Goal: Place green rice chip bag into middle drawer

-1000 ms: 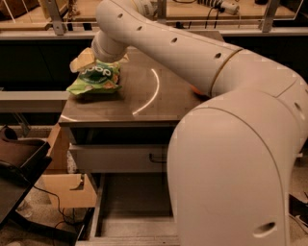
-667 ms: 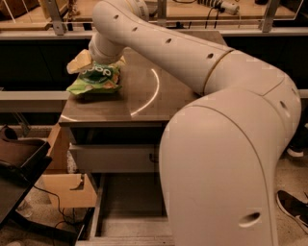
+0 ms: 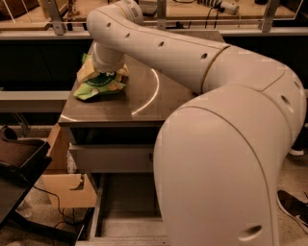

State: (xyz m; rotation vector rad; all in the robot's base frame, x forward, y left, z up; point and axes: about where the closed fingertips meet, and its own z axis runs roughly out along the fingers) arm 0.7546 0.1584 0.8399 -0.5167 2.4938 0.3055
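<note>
Lab-like workroom — cables, cardboard box, metal cabinet under the hand.

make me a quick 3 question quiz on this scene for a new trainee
1. True or false: the green rice chip bag already lies in the middle drawer.
2. Where is the gripper? A) down at the bag on the countertop B) inside the open drawer C) hanging beside the cardboard box on the floor
3. Short answer: is the middle drawer open or shut?

Key: 1 false, the bag is on the countertop; 2 A; 3 open.
</note>
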